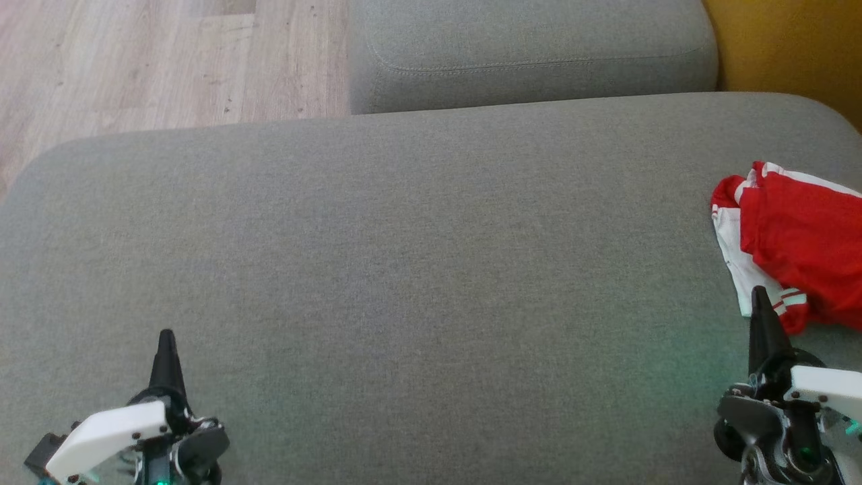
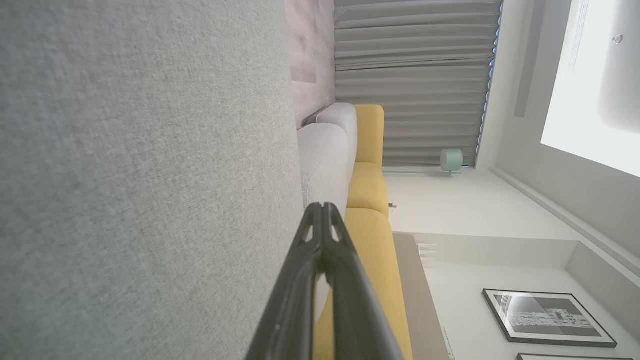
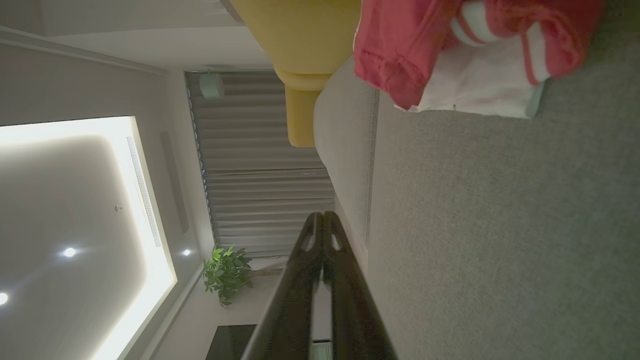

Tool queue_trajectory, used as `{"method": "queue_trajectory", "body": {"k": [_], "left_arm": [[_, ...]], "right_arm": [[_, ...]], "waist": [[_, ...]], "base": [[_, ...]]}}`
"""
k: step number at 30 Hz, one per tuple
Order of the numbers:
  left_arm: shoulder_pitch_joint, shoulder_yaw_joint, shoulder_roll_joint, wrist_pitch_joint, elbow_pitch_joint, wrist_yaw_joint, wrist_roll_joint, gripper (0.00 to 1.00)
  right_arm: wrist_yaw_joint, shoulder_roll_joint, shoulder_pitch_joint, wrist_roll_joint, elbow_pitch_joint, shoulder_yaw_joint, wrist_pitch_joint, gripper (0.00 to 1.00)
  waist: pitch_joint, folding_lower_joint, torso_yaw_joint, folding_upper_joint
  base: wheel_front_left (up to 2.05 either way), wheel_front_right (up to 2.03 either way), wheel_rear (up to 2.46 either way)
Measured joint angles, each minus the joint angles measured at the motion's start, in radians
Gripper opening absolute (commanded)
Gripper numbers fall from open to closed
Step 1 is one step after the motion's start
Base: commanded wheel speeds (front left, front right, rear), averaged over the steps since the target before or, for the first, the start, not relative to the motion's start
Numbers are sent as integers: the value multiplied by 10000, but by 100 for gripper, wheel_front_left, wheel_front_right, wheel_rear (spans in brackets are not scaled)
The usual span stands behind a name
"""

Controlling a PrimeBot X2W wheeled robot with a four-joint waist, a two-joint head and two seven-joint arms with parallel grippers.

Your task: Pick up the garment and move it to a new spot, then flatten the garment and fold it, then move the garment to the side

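Now the garment (image 1: 801, 236), a red piece with white parts and striped cuffs, lies loosely folded at the right edge of the wide grey cushion (image 1: 404, 269), partly cut off by the border of the head view. It is not spread out; the red cloth is folded over the white cloth.

The right gripper (image 1: 759, 296) is at the lower right of the head view. Its 2 dark fingers are pressed together into 1 thin point, with nothing between them. In the head view the tip overlaps the near white part of the garment. In the right wrist view the fingers meet at the tip, and the garment lies ahead of them, apart from the tip, with bare grey fabric between.

The left gripper (image 1: 166, 335) is at the lower left, well apart from the garment, over bare cushion. Its 2 fingers are also closed on each other and hold nothing; the left wrist view shows the same, with the tips joined.

Behind the wide cushion there is a second grey cushion (image 1: 532, 54), with pale wooden floor (image 1: 135, 60) on its left and a yellow surface (image 1: 794, 47) on its right. The wrist views show grey curtains (image 2: 415, 75), a framed picture (image 2: 545, 317) and a green plant (image 3: 227, 272).
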Motion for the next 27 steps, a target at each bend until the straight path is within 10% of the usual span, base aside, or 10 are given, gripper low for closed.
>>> {"method": "queue_trajectory", "body": {"k": [27], "left_arm": [[0,2,0,0,0,0,0,0]], "right_arm": [[0,0,0,0,-2,0,0,0]], "waist": [[0,0,0,0]], "base": [[0,0,0]]}}
